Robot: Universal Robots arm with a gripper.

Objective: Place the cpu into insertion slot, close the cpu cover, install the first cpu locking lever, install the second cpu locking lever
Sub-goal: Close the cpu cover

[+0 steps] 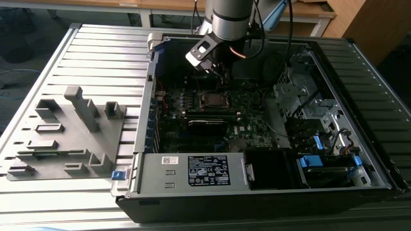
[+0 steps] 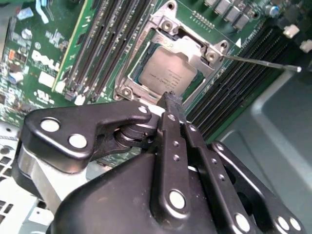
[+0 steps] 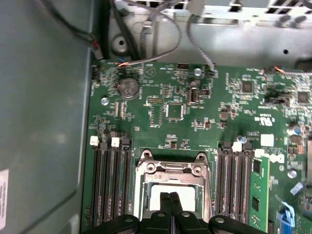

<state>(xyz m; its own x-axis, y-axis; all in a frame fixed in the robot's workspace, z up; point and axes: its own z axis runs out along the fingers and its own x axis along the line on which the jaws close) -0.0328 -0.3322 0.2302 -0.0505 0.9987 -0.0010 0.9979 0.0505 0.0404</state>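
The cpu (image 2: pixel 163 73) lies flat in the insertion slot (image 1: pixel 211 98), its dull grey top showing through the window of the cpu cover (image 2: pixel 192 48). The silver cover (image 3: pixel 173 168) is down over the chip (image 3: pixel 157 194). A thin metal locking lever (image 2: pixel 258 62) sticks out sideways from the socket corner, over the black memory slots. My gripper (image 2: pixel 171 97) hovers just above the socket's edge with its black fingers pressed together and nothing between them. In the exterior view the gripper (image 1: pixel 222 79) hangs over the far side of the socket. The first wrist view has the gripper (image 3: pixel 170 196) over the chip.
Black memory slots (image 3: pixel 109 185) flank the socket on both sides. A metal box with a white label (image 1: pixel 205 171) fills the case's near side, and drive cages (image 1: pixel 308 106) stand at the exterior view's right. A grey parts fixture (image 1: pixel 64 134) lies outside the case at the exterior view's left.
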